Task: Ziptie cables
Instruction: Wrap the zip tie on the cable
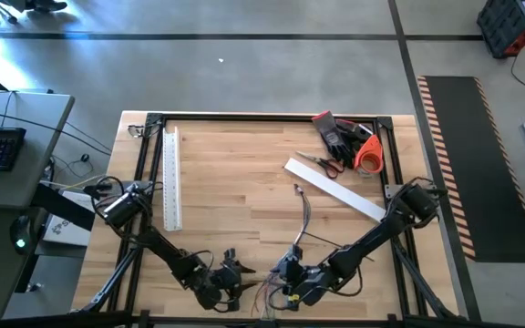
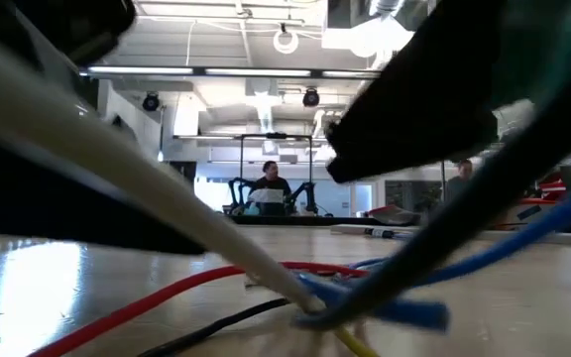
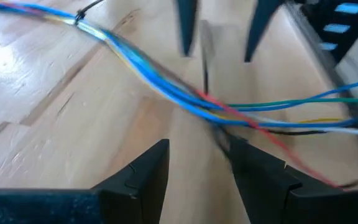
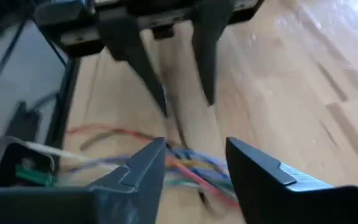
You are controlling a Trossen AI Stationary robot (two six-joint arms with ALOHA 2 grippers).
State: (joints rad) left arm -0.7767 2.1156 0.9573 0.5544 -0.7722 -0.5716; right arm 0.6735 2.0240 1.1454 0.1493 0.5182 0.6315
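The cables (image 1: 301, 219) are a limp bunch of blue, red, yellow and grey wires. They run down the wooden table to its near edge and fan out there (image 3: 166, 93) (image 2: 385, 288). My left gripper (image 1: 233, 273) (image 3: 197, 168) and my right gripper (image 1: 288, 273) (image 4: 194, 168) face each other low over that fanned end, both open. A thin dark ziptie (image 3: 205, 68) (image 4: 169, 115) stands across the cables between the two grippers. Another dark tie (image 3: 79, 15) is around the bunch farther along. My left gripper has the ziptie's strip (image 4: 163, 99) running close along one of its fingers; whether it touches I cannot tell. My right gripper touches nothing; its fingers stand apart on either side of the strip, above the cables.
A white slotted duct (image 1: 334, 189) lies slanted at the right. Dark gloves (image 1: 335, 135), scissors (image 1: 322, 164) and an orange tape roll (image 1: 369, 155) sit at the far right corner. A long pale ruler (image 1: 171, 178) lies along the left. A person (image 2: 269, 183) sits beyond the table.
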